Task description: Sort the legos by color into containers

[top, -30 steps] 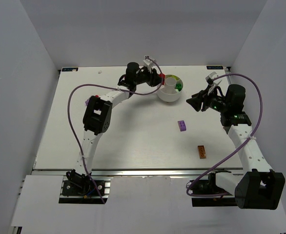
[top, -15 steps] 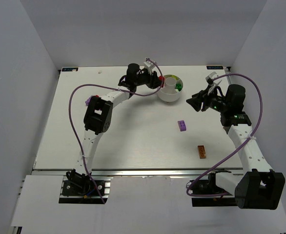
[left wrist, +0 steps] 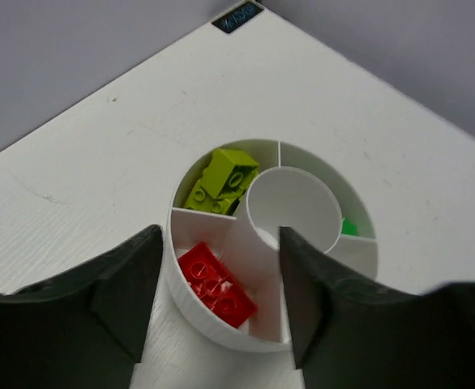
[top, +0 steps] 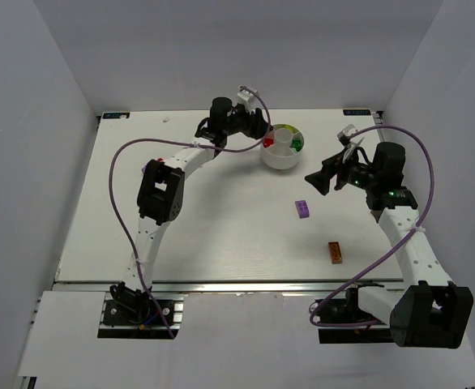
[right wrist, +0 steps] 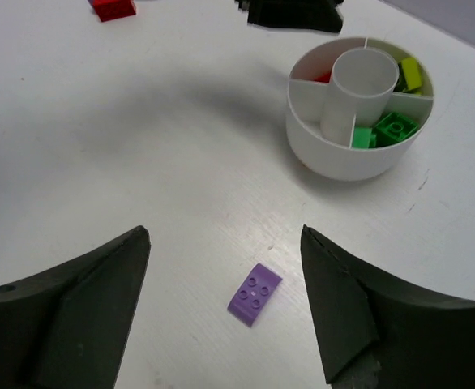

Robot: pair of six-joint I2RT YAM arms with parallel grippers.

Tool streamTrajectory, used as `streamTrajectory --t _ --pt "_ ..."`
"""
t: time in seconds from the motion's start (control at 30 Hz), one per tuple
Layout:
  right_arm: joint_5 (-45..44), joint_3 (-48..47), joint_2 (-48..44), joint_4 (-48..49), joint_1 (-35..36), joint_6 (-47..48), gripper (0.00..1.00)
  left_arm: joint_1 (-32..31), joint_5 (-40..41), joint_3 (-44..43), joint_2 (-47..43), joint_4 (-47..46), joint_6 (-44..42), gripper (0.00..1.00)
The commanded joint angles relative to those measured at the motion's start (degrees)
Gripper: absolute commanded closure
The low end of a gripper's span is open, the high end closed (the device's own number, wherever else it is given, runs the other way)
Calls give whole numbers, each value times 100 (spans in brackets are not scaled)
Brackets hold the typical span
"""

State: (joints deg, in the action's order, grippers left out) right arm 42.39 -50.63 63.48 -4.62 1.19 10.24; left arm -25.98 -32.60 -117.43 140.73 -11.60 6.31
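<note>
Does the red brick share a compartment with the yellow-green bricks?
No, a white wall separates the red brick from the yellow-green bricks.

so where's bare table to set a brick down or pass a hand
Bare: the wide stretch between the left arm and the purple brick, and the near strip left of the orange brick. Crowded: around the dish, left gripper at its rim, right gripper close by.

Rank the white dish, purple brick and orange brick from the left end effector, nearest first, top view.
1. white dish, right at the left end effector, far side
2. purple brick, mid-table, toward the right
3. orange brick, front right
</note>
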Motion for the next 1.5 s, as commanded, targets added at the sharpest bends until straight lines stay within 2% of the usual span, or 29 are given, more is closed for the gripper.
streamTrajectory --t 0.0,0.07,0.1,0.17,0.23,0.3,0.33,0.37,0.47,0.53,0.57,0.63,0.67,0.77,0.97,1.2,1.47 --pt "208 -166 -29 -451 -22 557 13 110 438 166 -1150 -289 667 37" --pt "278 -227 6 -775 -22 811 11 285 535 813 -1537 -448 1055 44" --pt "322 -254 15 -890 -22 900 10 356 544 1088 -1766 -597 1388 57" --pt "366 -254 -11 -1075 -22 1067 10 618 658 2042 -2503 -616 1706 66" --pt "428 -245 -38 -1120 -22 1112 11 821 929 2643 -3248 -345 2172 77" --pt "454 -202 -47 -1111 -22 1103 11 1199 1509 3294 -3656 532 2732 81" --pt "454 -201 -47 -1102 -22 1068 11 1357 1728 3453 -3953 866 2944 87" --pt "463 -201 -3 -1085 -14 1033 12 1672 1992 3611 -4069 1592 3086 89" --pt "472 -263 137 -1067 -14 857 13 2383 1872 4261 -4421 2308 3587 90" --pt "472 -342 225 -1093 13 796 14 2684 1871 4761 -4588 2486 3711 80" --pt "446 -377 304 -1119 21 795 14 2999 1863 4877 -4659 2548 3737 66" --pt "366 -473 375 -1216 65 804 14 3142 1968 4992 -4774 2767 3668 54" --pt "358 -491 419 -1234 74 813 14 3212 2038 4958 -4774 2994 3598 42" --pt "322 -518 480 -1260 83 822 14 3248 2302 4643 -4651 3452 3316 29" --pt "24 -527 551 -1295 83 725 14 3266 2363 4369 -4369 3778 3087 23" --pt "-1135 -614 744 -1541 83 505 13 3274 2275 4957 -4668 3586 3078 21" --pt "-1488 -535 841 -1585 83 391 14 3546 2214 5704 -5257 3217 3333 16"
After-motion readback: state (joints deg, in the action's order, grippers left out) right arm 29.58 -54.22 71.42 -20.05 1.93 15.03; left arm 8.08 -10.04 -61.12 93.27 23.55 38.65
